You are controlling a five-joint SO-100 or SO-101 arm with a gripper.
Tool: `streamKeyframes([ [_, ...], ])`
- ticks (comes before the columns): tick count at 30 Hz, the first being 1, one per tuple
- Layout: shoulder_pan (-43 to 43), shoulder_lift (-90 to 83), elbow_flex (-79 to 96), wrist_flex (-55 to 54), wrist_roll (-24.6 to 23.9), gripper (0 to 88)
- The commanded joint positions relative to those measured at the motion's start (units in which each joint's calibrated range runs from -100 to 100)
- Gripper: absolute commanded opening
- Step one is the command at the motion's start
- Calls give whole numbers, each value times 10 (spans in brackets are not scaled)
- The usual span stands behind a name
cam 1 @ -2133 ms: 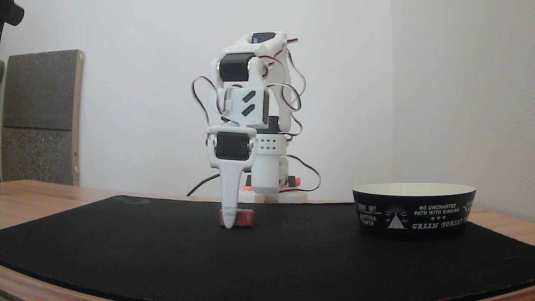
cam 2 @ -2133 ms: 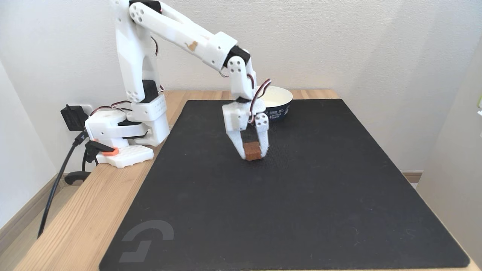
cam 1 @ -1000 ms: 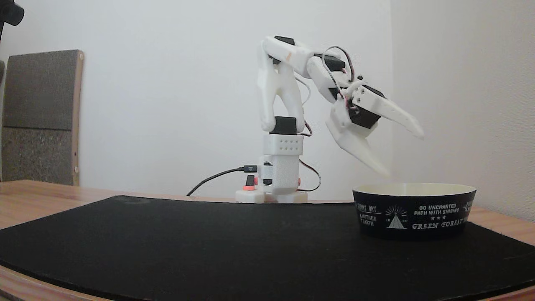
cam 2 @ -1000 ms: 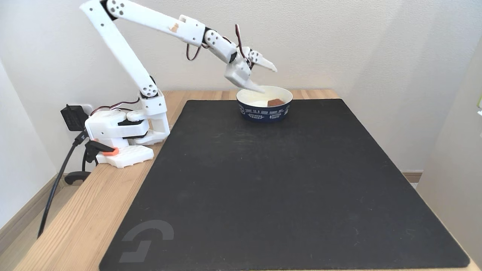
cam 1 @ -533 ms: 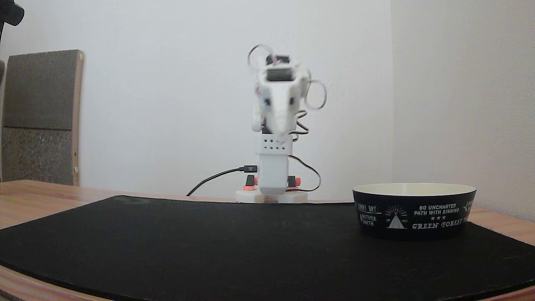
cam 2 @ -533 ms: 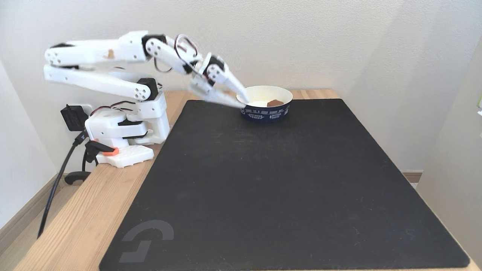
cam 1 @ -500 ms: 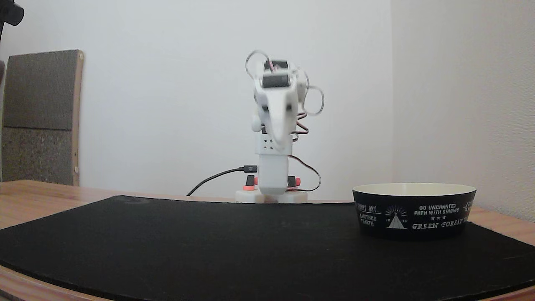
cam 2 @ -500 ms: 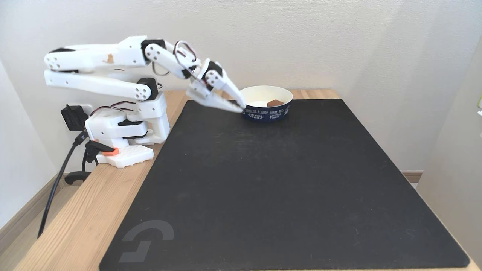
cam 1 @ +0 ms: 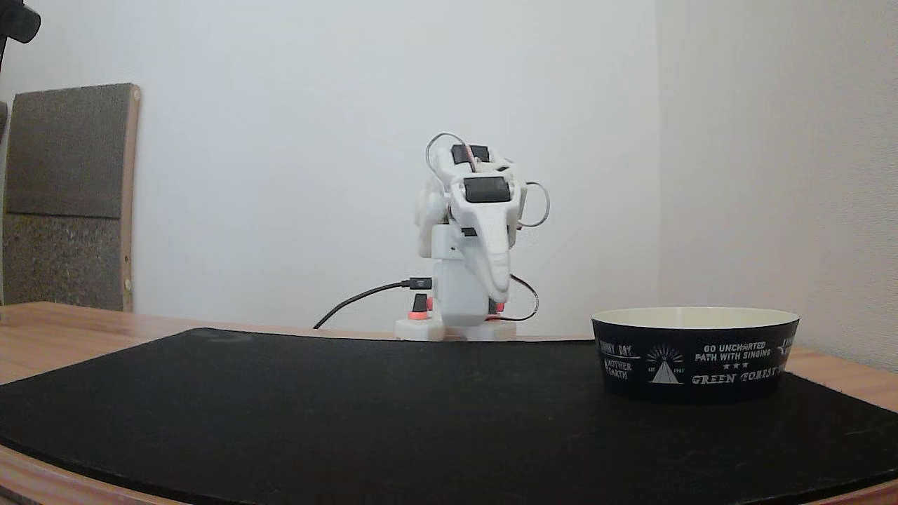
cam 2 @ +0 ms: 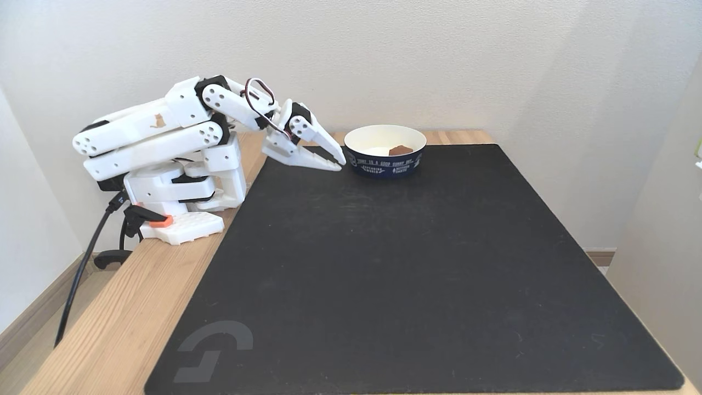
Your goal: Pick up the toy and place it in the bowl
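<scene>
Toy lies tilted in bowl

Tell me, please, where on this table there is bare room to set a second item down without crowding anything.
Nearly all of the black mat is bare: the whole stretch from the bowl forward to the near edge. The far left corner is crowded, with the gripper just beside the bowl, which holds the toy, and the robot base on the wood.

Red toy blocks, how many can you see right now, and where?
1. The toy lies inside the bowl, toward its right side in a fixed view. In the low fixed view the bowl's wall hides the inside, so nothing there can be counted.
</scene>
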Motion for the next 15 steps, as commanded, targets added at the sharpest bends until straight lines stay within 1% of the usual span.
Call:
streamKeyframes([
  [1, 0, -4, 8, 2, 0, 31],
  [15, 4, -4, 8, 3, 0, 32],
])
